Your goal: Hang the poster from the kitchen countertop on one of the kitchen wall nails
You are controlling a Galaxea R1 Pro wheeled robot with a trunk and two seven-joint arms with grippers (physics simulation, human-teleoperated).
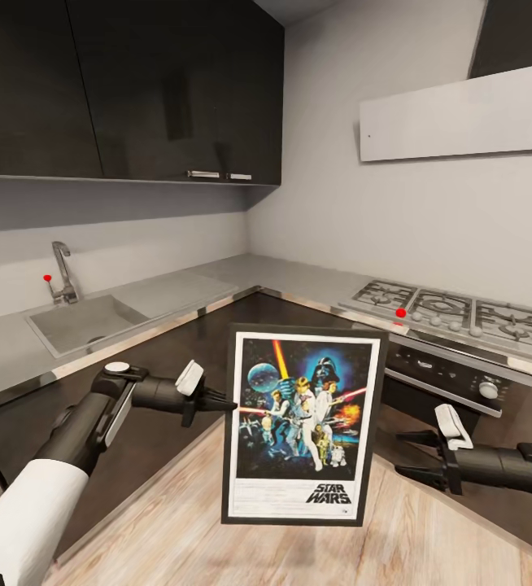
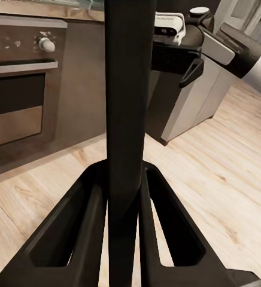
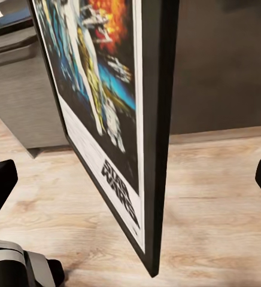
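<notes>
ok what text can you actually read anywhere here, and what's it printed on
"STAR WARS": black lettering on the white lower border of the poster, legible in the head view and, at a slant, in the right wrist view.
Fine print lines beside that lettering on the poster: too small to read.
Markings on the oven control panel: too blurred to read.

**A small corner kitchen**

The walls (image 1: 429, 220) are plain pale grey. Dark glossy upper cabinets (image 1: 128, 89) hang over a steel sink (image 1: 83, 321) with a tap (image 1: 63, 273). A gas hob (image 1: 461, 313) stands above an oven (image 1: 453, 378). The floor (image 1: 217, 545) is light wood.
</notes>
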